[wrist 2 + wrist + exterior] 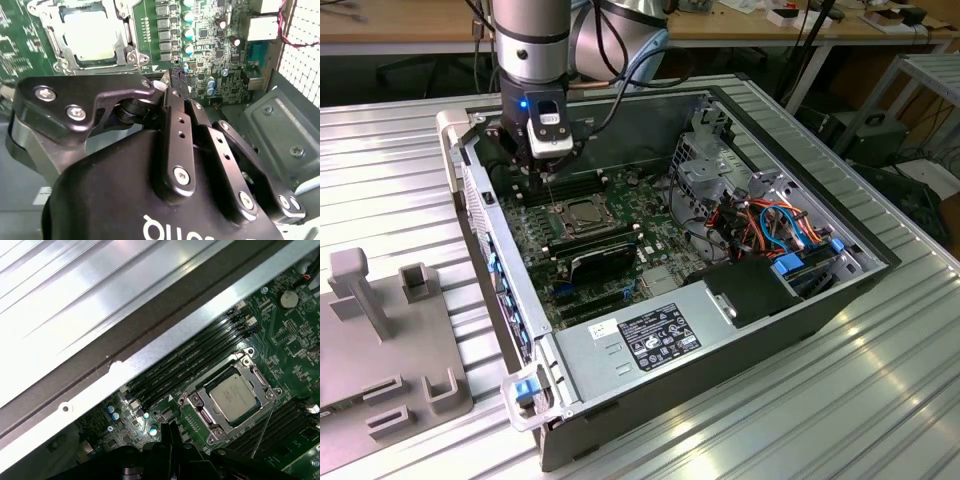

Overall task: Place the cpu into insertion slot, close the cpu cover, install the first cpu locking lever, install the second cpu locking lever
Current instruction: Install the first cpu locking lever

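The cpu (pixel 233 395) (pixel 92 32) (pixel 583 212) lies flat in the insertion slot (pixel 248 359), its silver face up. The cpu cover (pixel 196 400) (pixel 54 42) is folded down around it, framing the chip. A thin metal lever rod (pixel 262 432) stands up at an angle beside the socket. My gripper (pixel 176 79) (pixel 549 172) hangs just above the green board, off one corner of the socket and to the exterior view's left of it. Its fingers are shut with nothing visible between them.
Long black memory slots (pixel 190 365) run beside the socket, along the case wall (pixel 165 335). The power supply (pixel 650 335) and a drive cage with coloured cables (pixel 780 225) fill the case's other end. A grey fixture (pixel 380 330) stands outside the case.
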You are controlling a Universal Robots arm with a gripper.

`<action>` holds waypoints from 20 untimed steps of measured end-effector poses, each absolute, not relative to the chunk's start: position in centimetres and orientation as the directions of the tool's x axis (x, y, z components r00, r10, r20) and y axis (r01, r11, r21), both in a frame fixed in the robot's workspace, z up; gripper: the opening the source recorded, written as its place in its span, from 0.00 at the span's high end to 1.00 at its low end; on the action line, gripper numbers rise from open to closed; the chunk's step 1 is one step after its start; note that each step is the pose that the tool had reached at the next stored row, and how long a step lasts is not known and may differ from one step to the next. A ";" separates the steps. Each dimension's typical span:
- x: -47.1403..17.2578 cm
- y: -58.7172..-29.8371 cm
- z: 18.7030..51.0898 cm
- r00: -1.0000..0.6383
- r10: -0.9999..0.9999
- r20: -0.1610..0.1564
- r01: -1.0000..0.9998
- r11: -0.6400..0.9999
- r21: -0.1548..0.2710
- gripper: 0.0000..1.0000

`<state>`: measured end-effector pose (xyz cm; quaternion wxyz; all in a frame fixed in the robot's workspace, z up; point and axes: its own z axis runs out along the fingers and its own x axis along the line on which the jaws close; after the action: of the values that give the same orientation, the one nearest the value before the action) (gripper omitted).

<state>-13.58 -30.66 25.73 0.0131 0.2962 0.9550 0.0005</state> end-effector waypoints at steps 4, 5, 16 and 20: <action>-13.1 -30.4 25.7 -0.834 0.551 -0.025 0.551 0.834 0.009 0.89; -12.9 -30.4 25.6 -0.834 0.551 -0.024 0.550 0.835 0.009 0.89; -8.6 -30.4 25.3 -0.836 0.548 -0.024 0.548 0.836 0.009 0.89; -8.6 -30.4 25.1 -0.857 0.515 -0.024 0.515 0.857 0.009 0.89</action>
<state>-8.57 -30.41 25.10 0.0130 0.2675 0.9635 0.0011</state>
